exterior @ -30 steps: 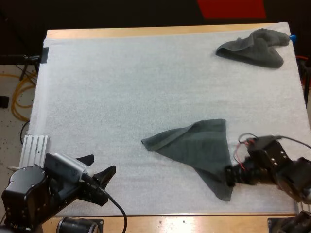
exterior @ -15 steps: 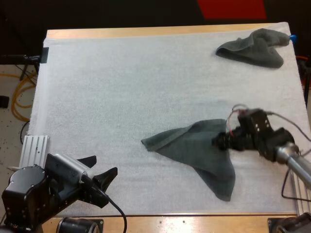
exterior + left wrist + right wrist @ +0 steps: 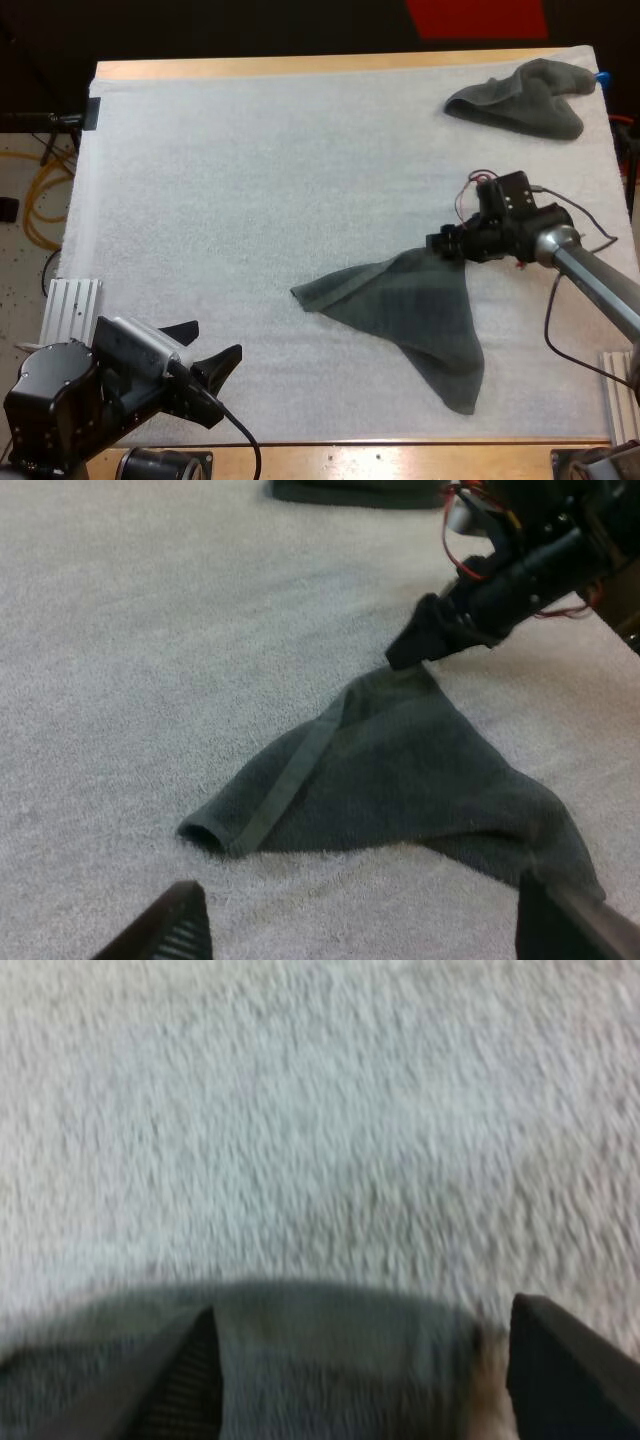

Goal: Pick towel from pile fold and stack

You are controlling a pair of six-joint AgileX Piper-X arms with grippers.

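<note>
Dark grey-green cloth: the spread towel (image 3: 410, 315) lay loosely flat on the white mat (image 3: 250, 180), right of centre and toward the near side. One corner pointed left and a narrow tail ran toward the near edge.
Towel detail: a hemmed band ran along the left-hand fold. In the left wrist view it stood up as a small open loop at the left corner.
Right gripper (image 3: 440, 245): positioned low over the mat at the far corner of the spread towel. Whether the tips touched the cloth or stood just above it could not be determined.
Right gripper, opening: released. Its fingers (image 3: 185, 1380) stood wide apart, with the towel's curved edge lying in the gap between them. Neither finger was seen pressing on the cloth.
Left gripper (image 3: 214, 338): positioned at the near left corner of the mat, pointing toward the spread towel and well apart from it.
Left gripper, opening: released. Its fingers (image 3: 165, 930) stood wide apart and clear of the cloth, with the spread towel lying beyond them.
Crumpled towel (image 3: 520, 100): heaped at the far right corner of the mat, well apart from the spread towel and from both grippers.
Table (image 3: 300, 66): wooden, showing as a strip along the far edge of the mat.
</note>
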